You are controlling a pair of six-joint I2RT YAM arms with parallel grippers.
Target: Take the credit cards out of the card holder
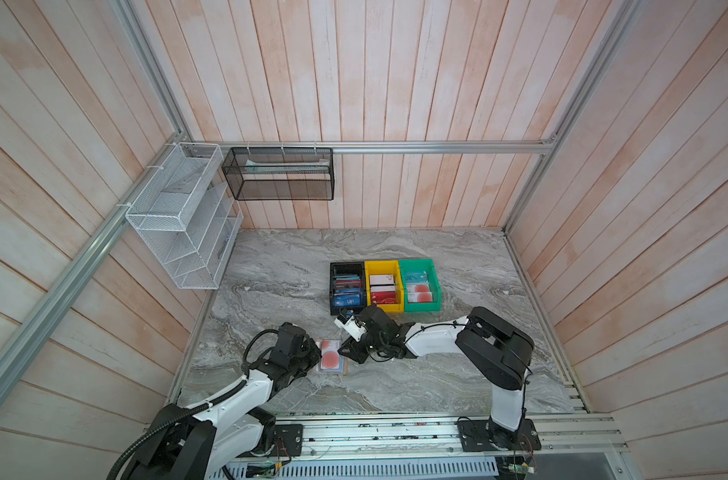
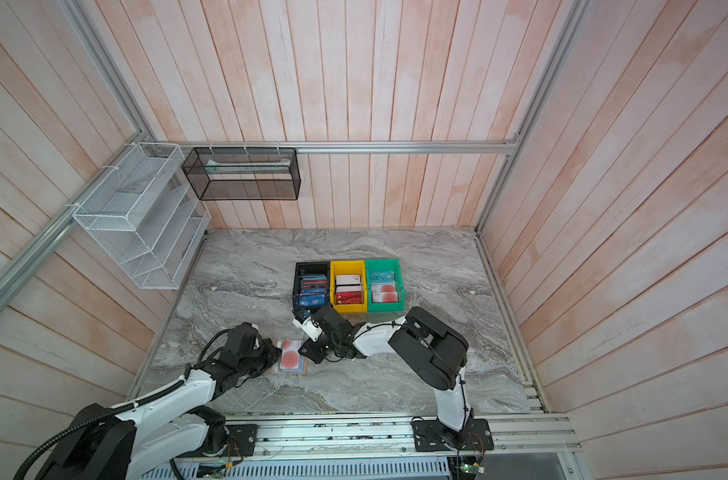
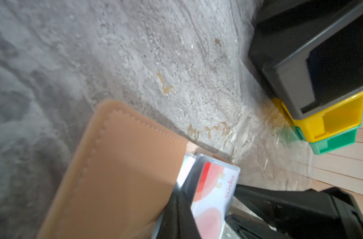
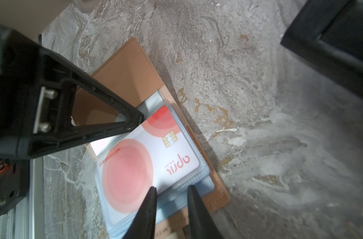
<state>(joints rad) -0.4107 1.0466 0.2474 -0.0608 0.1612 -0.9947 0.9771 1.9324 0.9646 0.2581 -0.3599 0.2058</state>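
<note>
A tan-brown, booklet-like card holder point(image 4: 133, 72) with clear plastic sleeve pages lies open on the grey marbled worktop point(image 1: 457, 374), in its front half and between the 2 arms in both top views. Its stitched cover lies about flat. 1 black finger point(image 4: 101, 93) of the left gripper point(image 1: 314, 356) lies against the cover's inner face with its tip at the sleeves. The other finger is right beside it, so the fingers look closed on each other. In the top sleeve sits a white credit card point(image 4: 155, 149) with red circles, a gold chip and red lettering. The right gripper point(image 4: 172, 189) reaches in from the opposite side, its 2 fingers a narrow gap apart and holding nothing, tips touching the edge of the card's sleeve. Behind the holder, 3 plastic bins stand touching in a row, a black bin point(image 1: 332, 286), a yellow bin point(image 1: 389, 307) and a green bin point(image 1: 422, 306), each with cards inside.
</note>
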